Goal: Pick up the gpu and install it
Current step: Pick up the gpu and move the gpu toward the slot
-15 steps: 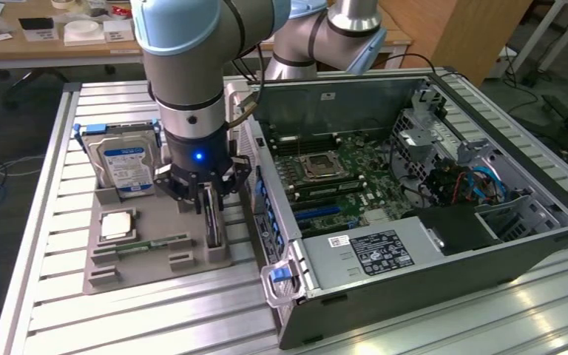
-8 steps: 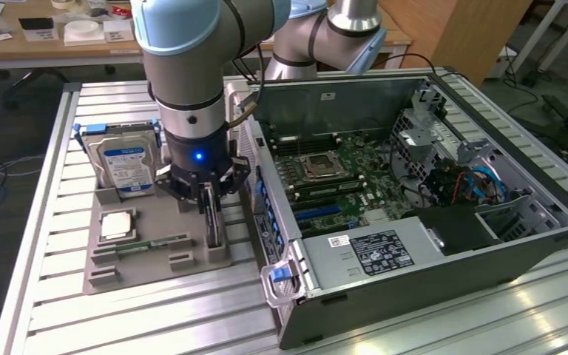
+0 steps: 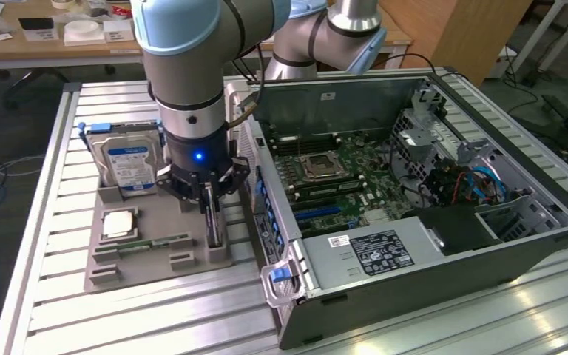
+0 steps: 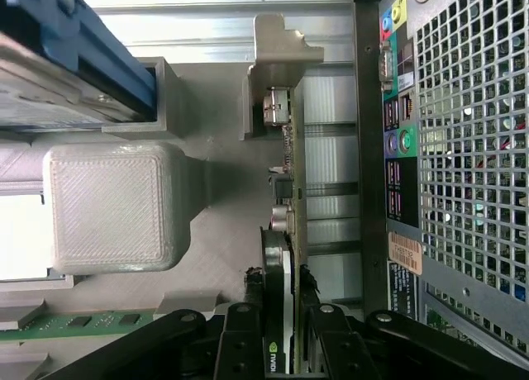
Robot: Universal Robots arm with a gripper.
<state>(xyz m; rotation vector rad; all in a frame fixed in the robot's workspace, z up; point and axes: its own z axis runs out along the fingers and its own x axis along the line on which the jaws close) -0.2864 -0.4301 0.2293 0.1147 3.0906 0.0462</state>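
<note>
The gpu stands on edge in a slot of the grey printed holder, at the side nearest the computer case. My gripper comes straight down over it. In the wrist view the gpu is edge-on: green board, black cooler and its end bracket against the holder's post. The gripper has one black finger pressed on each face of the card, so it is shut on the card. The card's lower edge still rests in the holder.
The open computer case lies on its side to the exterior view's right, motherboard exposed, rear panel close to the card. The holder also carries a hard drive, a memory stick and a processor.
</note>
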